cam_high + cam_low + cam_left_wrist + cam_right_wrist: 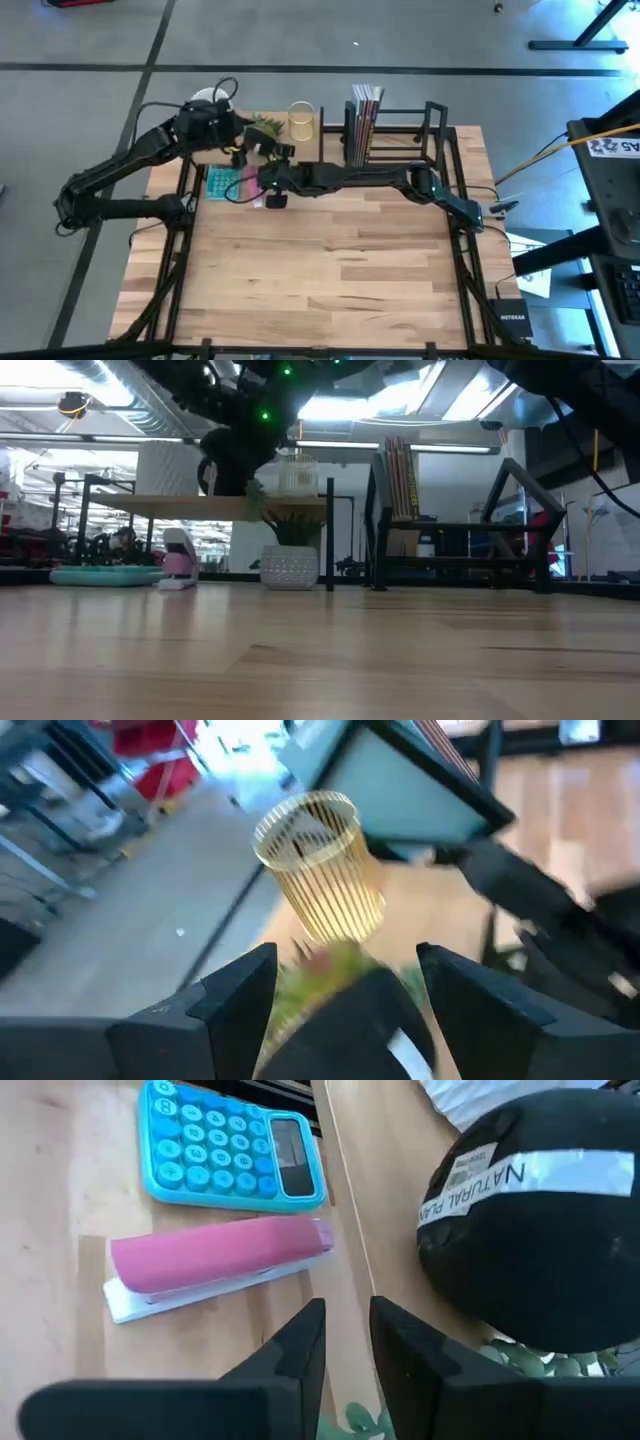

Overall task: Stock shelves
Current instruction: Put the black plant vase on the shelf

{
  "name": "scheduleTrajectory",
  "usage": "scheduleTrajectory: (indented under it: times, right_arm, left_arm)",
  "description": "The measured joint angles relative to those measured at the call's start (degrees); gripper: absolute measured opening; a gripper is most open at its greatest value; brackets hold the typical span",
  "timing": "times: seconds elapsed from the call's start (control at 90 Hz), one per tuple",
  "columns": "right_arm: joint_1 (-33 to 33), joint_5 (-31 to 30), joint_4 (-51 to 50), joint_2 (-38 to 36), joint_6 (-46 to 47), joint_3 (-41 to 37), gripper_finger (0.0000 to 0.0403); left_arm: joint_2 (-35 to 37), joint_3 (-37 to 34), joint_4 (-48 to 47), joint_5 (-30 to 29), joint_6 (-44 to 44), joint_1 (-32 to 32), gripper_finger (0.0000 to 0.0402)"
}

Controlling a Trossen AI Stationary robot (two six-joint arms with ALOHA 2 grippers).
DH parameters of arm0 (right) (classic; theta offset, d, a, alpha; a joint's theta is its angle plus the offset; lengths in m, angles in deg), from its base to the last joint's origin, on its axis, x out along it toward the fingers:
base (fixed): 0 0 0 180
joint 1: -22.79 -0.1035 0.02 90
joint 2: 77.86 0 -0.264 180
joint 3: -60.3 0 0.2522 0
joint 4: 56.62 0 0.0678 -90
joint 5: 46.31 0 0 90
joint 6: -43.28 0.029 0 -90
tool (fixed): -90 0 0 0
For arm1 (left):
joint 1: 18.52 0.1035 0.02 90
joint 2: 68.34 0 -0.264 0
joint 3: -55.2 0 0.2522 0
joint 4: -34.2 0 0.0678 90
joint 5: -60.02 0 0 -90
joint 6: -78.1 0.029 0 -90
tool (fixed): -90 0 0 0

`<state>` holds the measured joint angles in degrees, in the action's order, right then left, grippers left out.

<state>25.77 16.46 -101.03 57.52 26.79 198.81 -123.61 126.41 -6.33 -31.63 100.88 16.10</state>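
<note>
My left gripper (240,140) is over the light-wood shelf (200,507) at the table's far left, shut on a black plant pot (530,1230) with green leaves (265,127). A gold wire cup (320,870) stands on the shelf just beyond the leaves. My right gripper (268,190) hovers near the shelf's front edge, above a pink stapler (220,1260) and a blue calculator (230,1145). Its fingers are a narrow gap apart with nothing between them. The black rack (420,135) at the far right holds upright books (365,110). My left gripper has the black pot's rounded wall (330,1015) between its two widely spread fingers (240,985). The pot lies along the fingers, tipped, with its labelled bottom (480,1175) turned back toward the wrist and the leaves (320,970) pointing toward the gold cup. Whether it touches the shelf board is hidden.
A white ribbed cylinder (165,468) stands on the wood shelf's left end. Under that shelf sits a white pot with a plant (290,567). The stapler (178,565) and calculator (100,573) lie on the tabletop left of it. The near half of the tabletop (320,280) is bare wood.
</note>
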Motion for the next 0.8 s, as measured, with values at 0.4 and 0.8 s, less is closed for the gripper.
scheduleTrajectory:
  times: [0.4,0.8]
  right_arm:
    - [0.74,6.06,8.10,0.14,0.08,0.04,0.0066]
    - [2.03,0.14,9.80,1.53,2.69,0.07,0.0066]
  left_arm:
    - [-7.74,0.02,2.22,0.13,0.31,4.27,0.0236]
    - [-7.10,0.26,-2.91,3.16,-2.76,3.59,0.0236]
